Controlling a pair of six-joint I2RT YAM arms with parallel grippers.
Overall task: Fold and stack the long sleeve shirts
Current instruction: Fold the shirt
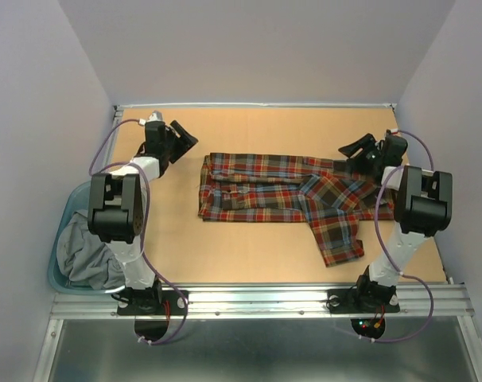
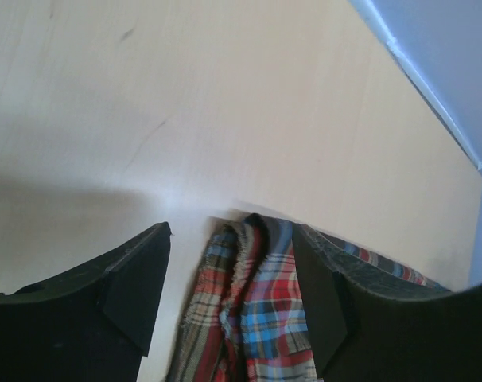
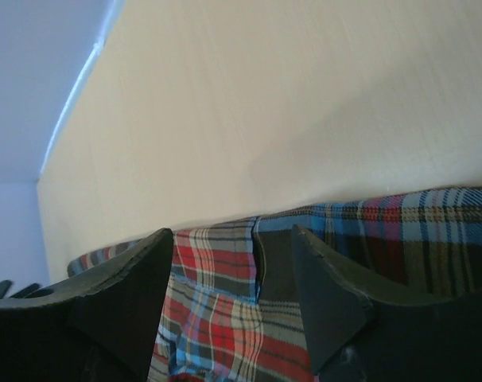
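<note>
The fingers (image 2: 137,278) of the left gripper (image 1: 184,135) stand wide, empty, just off the plaid shirt (image 1: 273,191); the right gripper (image 1: 353,150) is part open, empty, over its far edge.

- Shirt (image 1: 265,189), centre: plaid in red, navy, yellow and dark brown.
- Table (image 1: 249,255): pale tan wood grain.
- Bin (image 1: 53,267), 8 o'clock: teal; cloth (image 1: 86,251) inside: grey.
- Left gripper (image 1: 185,137), right gripper (image 1: 352,148): black.
- Walls (image 1: 249,48): pale lavender.
</note>
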